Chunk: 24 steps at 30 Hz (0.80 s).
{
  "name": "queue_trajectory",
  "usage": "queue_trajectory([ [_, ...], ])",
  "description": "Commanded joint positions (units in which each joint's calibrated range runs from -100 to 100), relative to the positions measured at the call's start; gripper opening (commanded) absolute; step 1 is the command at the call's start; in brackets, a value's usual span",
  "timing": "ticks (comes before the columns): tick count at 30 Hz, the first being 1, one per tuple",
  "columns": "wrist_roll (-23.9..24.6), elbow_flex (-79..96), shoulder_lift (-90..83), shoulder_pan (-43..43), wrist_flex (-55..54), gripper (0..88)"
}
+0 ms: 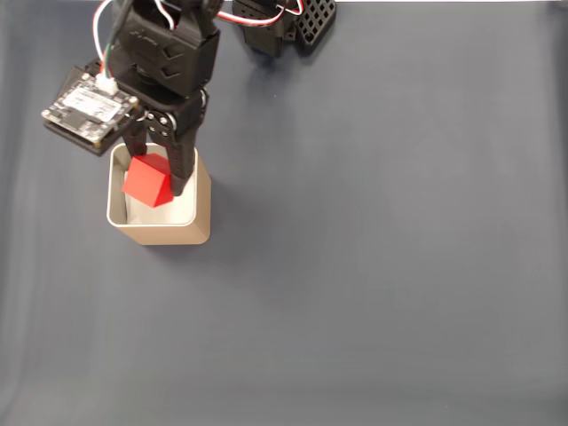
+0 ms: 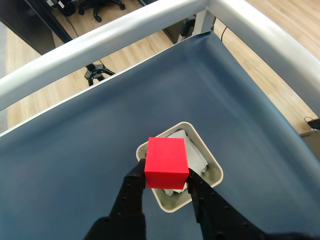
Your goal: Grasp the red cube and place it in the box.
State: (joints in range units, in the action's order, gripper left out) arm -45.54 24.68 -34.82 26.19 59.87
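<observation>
The red cube (image 1: pixel 147 180) hangs tilted over the mouth of the box (image 1: pixel 202 202), a tan square container with a pale rim standing at the left of the dark blue table. My black gripper (image 1: pixel 158 179) is shut on the cube, one finger on each side, coming down from the arm above. In the wrist view the red cube (image 2: pixel 166 161) sits pinched in my gripper (image 2: pixel 166 182), directly above the box (image 2: pixel 216 172), whose white lining shows around the cube. The cube hides much of the box's inside.
The arm's base and cables (image 1: pixel 284 22) stand at the table's top edge. A circuit board (image 1: pixel 89 106) juts from the wrist to the left. The wrist view shows a grey rail (image 2: pixel 100 42) bordering the table, with wooden floor beyond.
</observation>
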Motion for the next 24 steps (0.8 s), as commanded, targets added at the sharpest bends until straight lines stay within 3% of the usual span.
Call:
queue_trajectory([
  [1, -0.2, -0.3, 0.3, 1.5, -0.5, 5.3],
  [17, -0.7, 1.8, 1.1, 4.1, -2.6, 6.6],
  [24, 0.6, 3.5, 0.0, 3.9, -4.8, 21.1],
])
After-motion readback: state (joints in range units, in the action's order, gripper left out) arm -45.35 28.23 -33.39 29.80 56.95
